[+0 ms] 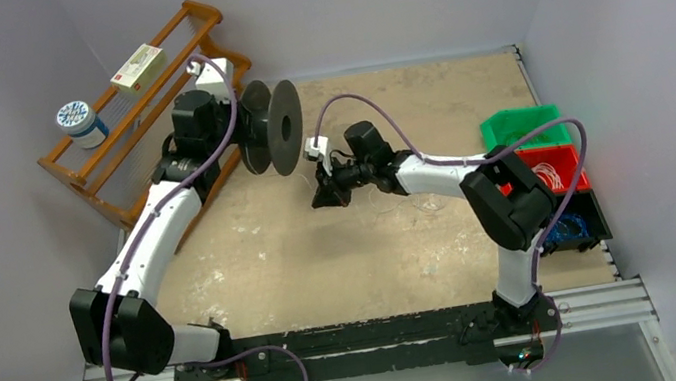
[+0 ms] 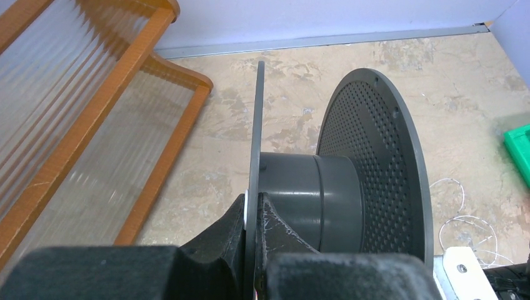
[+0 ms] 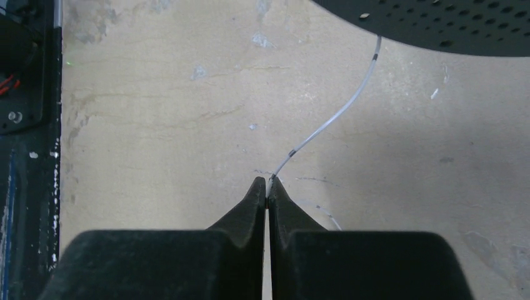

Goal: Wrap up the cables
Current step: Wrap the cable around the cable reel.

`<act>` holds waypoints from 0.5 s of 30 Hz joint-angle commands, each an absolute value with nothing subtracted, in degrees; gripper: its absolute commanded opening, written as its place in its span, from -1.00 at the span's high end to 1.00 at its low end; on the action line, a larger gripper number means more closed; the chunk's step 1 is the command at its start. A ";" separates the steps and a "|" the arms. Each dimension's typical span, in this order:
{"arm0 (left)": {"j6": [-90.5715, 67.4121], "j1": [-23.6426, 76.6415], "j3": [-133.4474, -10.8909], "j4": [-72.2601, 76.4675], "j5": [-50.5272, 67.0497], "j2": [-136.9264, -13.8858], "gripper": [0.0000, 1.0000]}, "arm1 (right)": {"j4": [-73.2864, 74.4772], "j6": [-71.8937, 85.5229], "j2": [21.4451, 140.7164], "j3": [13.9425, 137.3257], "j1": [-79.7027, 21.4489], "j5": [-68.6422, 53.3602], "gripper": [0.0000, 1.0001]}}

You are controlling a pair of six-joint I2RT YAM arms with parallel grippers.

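Left jaws tight on spool rim; right jaws tight on cable above tabletop

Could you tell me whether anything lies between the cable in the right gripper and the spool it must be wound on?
Nothing visible does. The right gripper has its jaws shut on the cable, which runs unobstructed across the table to the spool at its perforated flange. The left gripper holds the spool by its other flange.
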State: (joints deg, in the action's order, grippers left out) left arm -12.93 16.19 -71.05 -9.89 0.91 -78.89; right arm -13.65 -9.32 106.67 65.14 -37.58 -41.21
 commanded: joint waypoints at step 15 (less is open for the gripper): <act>-10.65 15.03 -73.98 -10.24 10.69 -74.48 1.00 | -10.96 -6.85 107.08 72.61 -24.41 -33.90 1.00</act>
State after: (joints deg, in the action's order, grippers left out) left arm -12.05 15.40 -71.05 -12.56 4.62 -78.24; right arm -13.28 -8.10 106.48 67.11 -29.26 -35.29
